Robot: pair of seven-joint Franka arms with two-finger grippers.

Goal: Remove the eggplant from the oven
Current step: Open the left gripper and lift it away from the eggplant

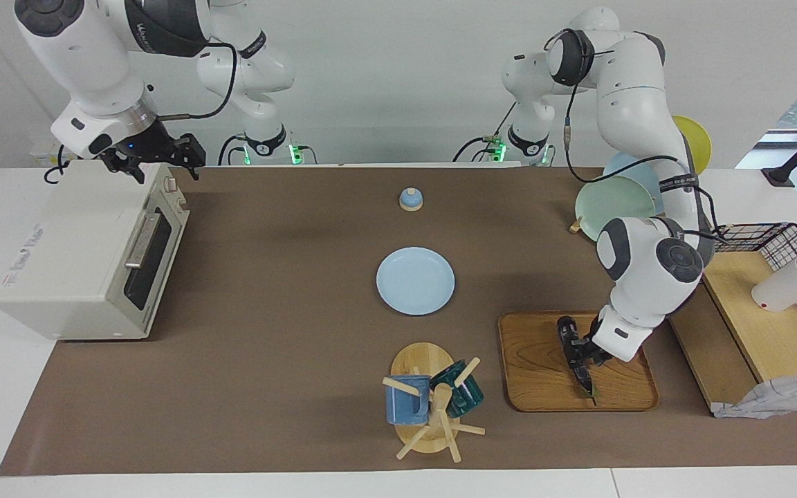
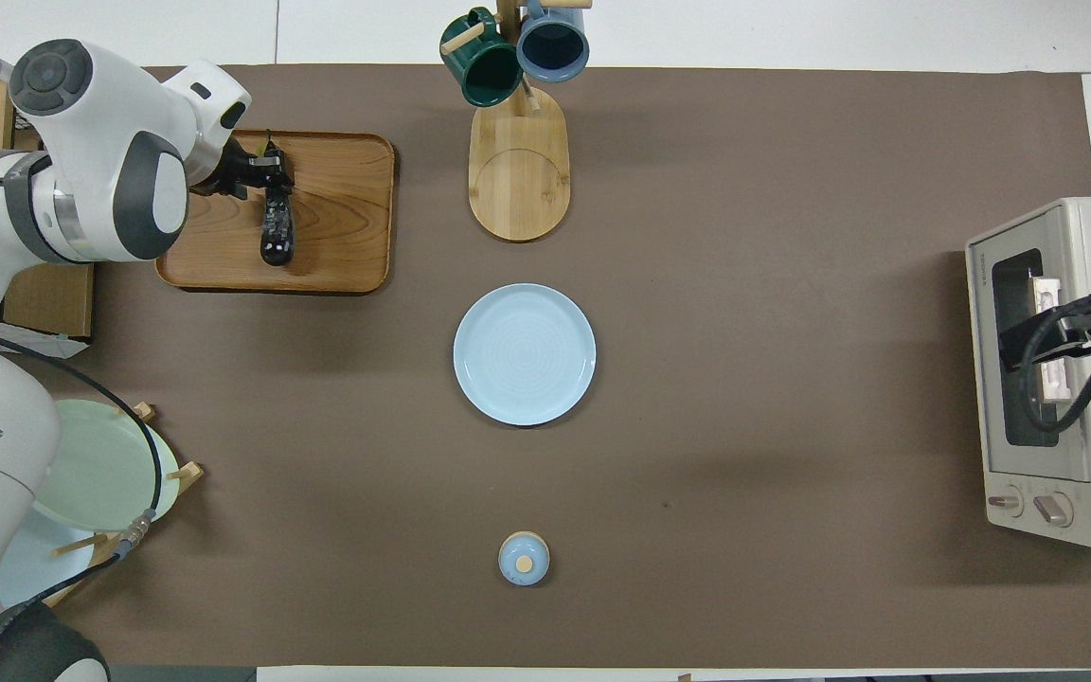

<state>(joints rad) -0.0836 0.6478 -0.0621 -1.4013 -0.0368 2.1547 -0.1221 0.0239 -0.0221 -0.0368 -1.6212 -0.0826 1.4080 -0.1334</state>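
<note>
- brown matting covers the surface, white wall at the robots' end, a pale blue plate in the middle.
- eggplant lies on the wooden tray toward the left arm's end, already out of the oven, whose door looks shut.
- in the overhead view its long axis runs twelve to six, stem tip at twelve under the gripper, blunt end at six.
- left gripper is down at the stem end; i cannot tell whether its fingers grip the eggplant or have let go.
- right gripper hangs open over the oven by the middle of its door, holding nothing.
- left arm is by far the nearer to the eggplant; from its gripper the body trails toward six in the overhead view.
- judging by this, only releasing and lifting clear remains.
</note>
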